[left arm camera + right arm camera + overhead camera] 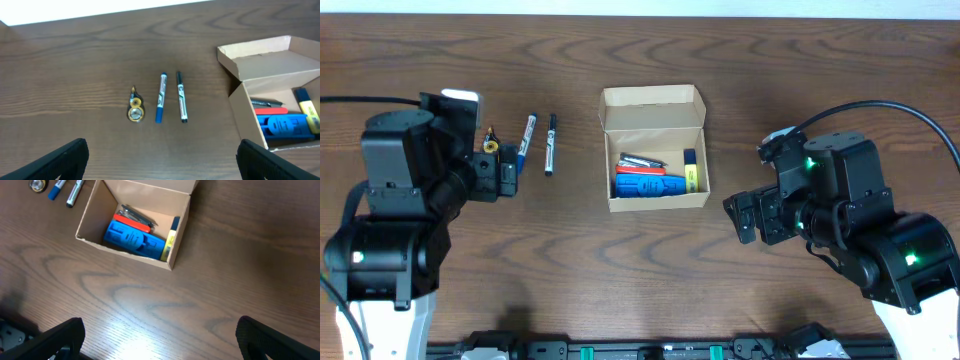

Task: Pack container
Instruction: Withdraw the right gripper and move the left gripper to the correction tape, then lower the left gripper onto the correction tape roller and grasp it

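My read: cardboard box (pixel 653 112) light, thin-walled, crushable; I'd pinch short side wall gently. On left gripper (pixel 161 150), right gripper (pixel 160 330) jaws apart.

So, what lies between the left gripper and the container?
A blue marker and a black marker lie side by side between the left gripper and the container, shown in the overhead view.

overhead looks straight down on the table (pixel 640 270); 2 wrist views slant in from opposite sides, sharing the container (pixel 653 115).
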Controlling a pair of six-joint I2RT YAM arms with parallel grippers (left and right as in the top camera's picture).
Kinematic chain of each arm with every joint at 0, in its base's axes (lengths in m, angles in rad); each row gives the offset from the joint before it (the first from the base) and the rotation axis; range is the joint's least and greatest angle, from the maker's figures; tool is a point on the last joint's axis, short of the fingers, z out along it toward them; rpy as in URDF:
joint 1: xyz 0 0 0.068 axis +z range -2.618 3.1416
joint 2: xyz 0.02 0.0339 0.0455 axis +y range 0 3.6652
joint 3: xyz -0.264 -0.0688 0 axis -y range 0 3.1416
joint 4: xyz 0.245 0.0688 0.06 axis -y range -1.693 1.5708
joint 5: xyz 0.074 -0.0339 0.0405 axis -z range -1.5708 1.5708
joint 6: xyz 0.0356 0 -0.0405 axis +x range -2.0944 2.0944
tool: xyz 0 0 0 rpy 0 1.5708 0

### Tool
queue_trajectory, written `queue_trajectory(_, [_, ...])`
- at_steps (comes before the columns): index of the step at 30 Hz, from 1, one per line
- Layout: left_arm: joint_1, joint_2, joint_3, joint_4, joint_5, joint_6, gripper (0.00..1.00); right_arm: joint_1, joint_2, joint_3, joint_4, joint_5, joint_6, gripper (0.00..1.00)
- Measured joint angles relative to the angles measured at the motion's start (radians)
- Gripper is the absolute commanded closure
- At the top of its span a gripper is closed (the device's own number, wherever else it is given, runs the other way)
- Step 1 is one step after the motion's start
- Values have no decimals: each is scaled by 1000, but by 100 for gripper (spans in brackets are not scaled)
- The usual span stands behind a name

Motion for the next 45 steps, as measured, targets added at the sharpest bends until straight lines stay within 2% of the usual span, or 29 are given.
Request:
queue_trajectory(8, [36,69,0,2,-1,19,5,0,0,0,0,0,0,1])
queue_trajectory(17, [146,304,0,92,-8,42,5,0,0,0,0,0,0,1])
queue_trajectory(33, [155,724,0,261,-70,70,5,0,0,0,0,0,0,1])
queue_trajectory(45, [197,889,0,339,-48,70,5,0,0,0,0,0,0,1])
